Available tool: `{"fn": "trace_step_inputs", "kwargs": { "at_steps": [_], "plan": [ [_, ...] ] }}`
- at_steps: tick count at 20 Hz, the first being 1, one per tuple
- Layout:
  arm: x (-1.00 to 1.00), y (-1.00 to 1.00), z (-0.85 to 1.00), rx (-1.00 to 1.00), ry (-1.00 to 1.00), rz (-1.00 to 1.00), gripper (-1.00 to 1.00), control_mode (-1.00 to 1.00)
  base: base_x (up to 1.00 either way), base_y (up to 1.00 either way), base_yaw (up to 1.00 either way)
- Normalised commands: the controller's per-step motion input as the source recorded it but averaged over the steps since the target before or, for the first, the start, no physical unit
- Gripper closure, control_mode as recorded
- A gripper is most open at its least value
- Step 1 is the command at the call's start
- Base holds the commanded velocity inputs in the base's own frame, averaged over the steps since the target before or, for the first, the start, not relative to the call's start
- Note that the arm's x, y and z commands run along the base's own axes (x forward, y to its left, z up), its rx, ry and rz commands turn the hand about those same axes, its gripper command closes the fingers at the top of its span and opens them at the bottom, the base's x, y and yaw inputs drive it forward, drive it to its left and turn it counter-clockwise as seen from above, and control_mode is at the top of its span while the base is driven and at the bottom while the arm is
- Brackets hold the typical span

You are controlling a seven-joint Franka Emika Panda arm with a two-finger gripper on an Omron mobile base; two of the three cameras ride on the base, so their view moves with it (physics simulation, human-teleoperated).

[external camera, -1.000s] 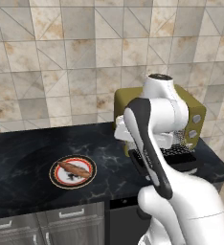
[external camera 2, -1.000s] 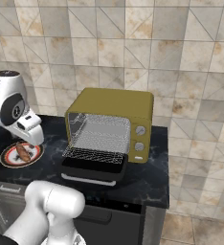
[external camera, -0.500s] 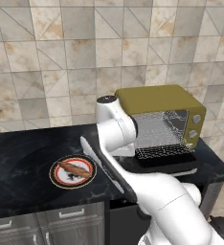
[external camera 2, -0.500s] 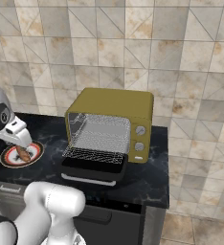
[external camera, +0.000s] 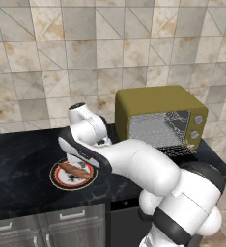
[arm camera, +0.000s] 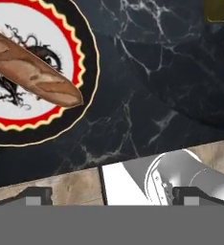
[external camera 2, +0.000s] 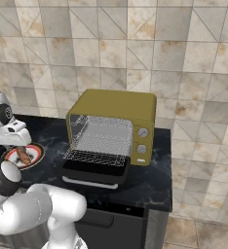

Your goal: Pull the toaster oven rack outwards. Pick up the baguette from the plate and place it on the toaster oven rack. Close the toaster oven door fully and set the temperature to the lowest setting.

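The reddish-brown baguette (arm camera: 35, 74) lies across the plate (arm camera: 87, 62), which has a black rim, a red ring and a white centre. On the dark counter the plate (external camera: 57, 179) holds the baguette (external camera: 75, 170) left of the olive-yellow toaster oven (external camera: 153, 101). My gripper (external camera: 77, 159) hangs just above the plate's right part, open and empty. From the right, the gripper (external camera 2: 18, 145) hovers over the baguette (external camera 2: 23, 155). The toaster oven door (external camera 2: 91, 172) is folded down. The toaster oven rack (external camera 2: 96, 157) sticks out over it. In the hand view both fingertips (arm camera: 37, 195) stand wide apart.
A black marble counter (external camera: 18, 154) carries everything, with a tiled wall behind. Two grey knobs (external camera 2: 142, 132) sit on the oven's right front panel. Cabinet drawers (external camera: 47, 226) run under the counter. The counter ends a little right of the oven (external camera 2: 162, 194).
The arm has swung left from in front of the oven to above the plate. The gripper stayed open. Oven, rack and baguette have not moved.
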Motion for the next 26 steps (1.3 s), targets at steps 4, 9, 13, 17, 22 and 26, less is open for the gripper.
{"fn": "trace_step_inputs", "kwargs": {
  "at_steps": [4,9,13,17,22,26],
  "plan": [
    [0.37,0.50,-0.49,-0.10,0.19,0.04,-1.00,-1.00,0.00,0.00,0.00],
    [0.30,0.39,-0.49,-0.07,0.13,0.00,-1.00,-1.00,0.00,0.00,0.00],
    [0.31,0.26,-0.46,-0.06,0.12,0.00,-1.00,-1.00,0.00,0.00,0.00],
    [0.29,0.15,-0.32,-0.04,0.08,0.00,-1.00,-1.00,0.00,0.00,0.00],
    [0.22,0.14,-0.22,-0.04,0.03,0.00,-1.00,-1.00,0.00,0.00,0.00],
    [0.14,0.02,-0.09,-0.03,0.00,0.00,-1.00,-1.00,0.00,0.00,0.00]
  ]
}}
